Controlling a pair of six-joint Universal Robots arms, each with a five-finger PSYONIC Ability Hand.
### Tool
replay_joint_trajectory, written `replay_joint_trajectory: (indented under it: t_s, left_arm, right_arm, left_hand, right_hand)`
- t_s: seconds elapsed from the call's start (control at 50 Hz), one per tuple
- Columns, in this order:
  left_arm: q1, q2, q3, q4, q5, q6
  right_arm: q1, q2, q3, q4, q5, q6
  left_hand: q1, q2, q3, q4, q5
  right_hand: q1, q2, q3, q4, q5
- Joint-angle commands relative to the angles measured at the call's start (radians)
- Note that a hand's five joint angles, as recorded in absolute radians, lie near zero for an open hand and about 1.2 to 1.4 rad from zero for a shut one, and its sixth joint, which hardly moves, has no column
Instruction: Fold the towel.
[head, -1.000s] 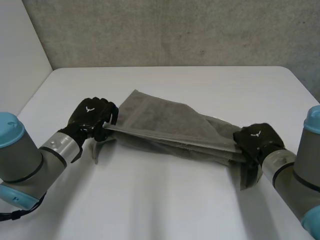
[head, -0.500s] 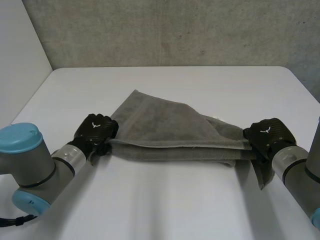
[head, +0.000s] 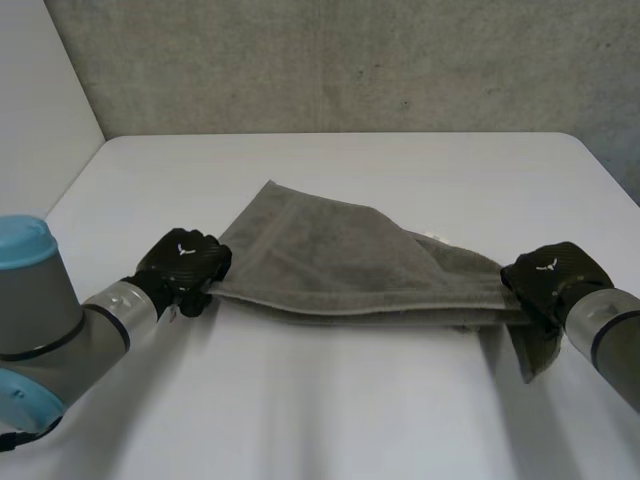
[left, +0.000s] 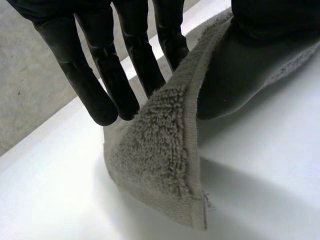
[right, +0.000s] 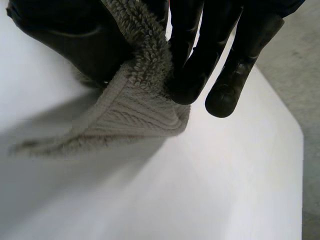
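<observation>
Left arm (head: 45, 320): comes in from the near left corner and reaches low across the white table (head: 330, 410).
Left hand (head: 183, 262): at the left end of the towel, knuckles up. In the left wrist view the thumb (left: 240, 65) presses the cloth from one side and a finger backs it from the other, so the towel's hemmed edge is nipped between them. The other fingers (left: 105, 80) point straight down just beside the cloth.
Towel (head: 340, 260): grey terry, doubled over in layers and drawn out in a long band across the middle of the table between the two hands. Its far part lies flat and rises to a peak toward the back left. A loose corner droops below each hand.
Right hand (head: 552, 277): at the right end of the towel. In the right wrist view the thumb (right: 65, 40) and fingers (right: 197, 60) squeeze the looped edge between them, a firm pinch.
Right arm (head: 610, 335): enters from the near right edge.
Wall (head: 350, 60): rough grey concrete behind the table.
</observation>
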Motion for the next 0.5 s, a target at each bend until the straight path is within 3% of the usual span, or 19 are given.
replay_joint_trajectory:
  t_s: [0.02,0.12,0.2,0.28,0.34,0.38,0.4,0.42,0.44,0.5]
  left_arm:
    - [-0.007,0.165,0.022,-0.227,0.035,0.054]
    - [-0.015,0.076,0.063,-0.277,0.027,0.062]
    - [-0.030,-0.029,0.162,-0.272,0.012,0.072]
    - [-0.078,-0.176,0.405,-0.268,-0.040,0.062]
    - [-0.095,-0.226,0.602,-0.216,-0.073,0.049]
    - [-0.104,-0.236,0.702,-0.159,-0.089,0.031]
    - [-0.112,-0.234,0.793,-0.092,-0.117,-0.010]
    - [-0.112,-0.234,0.794,-0.091,-0.117,-0.010]
    - [-0.119,-0.227,0.867,-0.017,-0.154,-0.079]
    - [-0.118,-0.187,0.980,0.135,-0.224,-0.243]
  right_arm:
    - [-0.007,-0.069,-0.076,0.318,-0.057,-0.158]
    - [-0.010,-0.023,-0.115,0.363,-0.056,-0.267]
    - [0.008,0.126,-0.228,0.296,-0.047,-0.279]
    - [0.028,0.192,-0.348,0.214,-0.039,-0.276]
    - [0.079,0.241,-0.512,0.082,-0.034,-0.268]
    - [0.097,0.243,-0.645,-0.142,-0.024,-0.227]
    - [0.097,0.243,-0.645,-0.143,-0.024,-0.227]
    - [0.099,0.235,-0.682,-0.292,-0.010,-0.193]
    - [0.097,0.215,-0.696,-0.436,0.021,-0.155]
    - [0.099,0.175,-0.707,-0.557,0.058,-0.127]
  left_hand:
    - [0.040,0.038,0.020,0.037,0.030]
    - [0.040,0.038,0.020,0.037,0.030]
    - [0.040,0.038,0.020,0.037,0.030]
    - [0.040,0.038,0.020,0.037,0.030]
    - [0.040,0.038,0.020,0.037,0.030]
    - [0.040,0.038,0.020,0.037,0.030]
    - [0.040,0.038,0.020,0.037,0.030]
    - [0.040,0.038,0.020,0.037,0.030]
    - [0.040,0.038,0.020,0.037,0.030]
    - [0.040,0.038,0.020,0.037,0.030]
  right_hand:
    - [0.067,0.063,0.055,0.055,0.044]
    - [0.067,0.063,0.055,0.055,0.044]
    - [0.067,0.063,0.055,0.055,0.044]
    - [0.067,0.063,0.055,0.055,0.044]
    - [0.067,0.063,0.055,0.055,0.044]
    - [0.067,0.063,0.055,0.055,0.044]
    - [0.067,0.063,0.055,0.055,0.044]
    - [0.067,0.063,0.055,0.055,0.044]
    - [0.067,0.063,0.055,0.055,0.044]
    - [0.067,0.063,0.055,0.055,0.044]
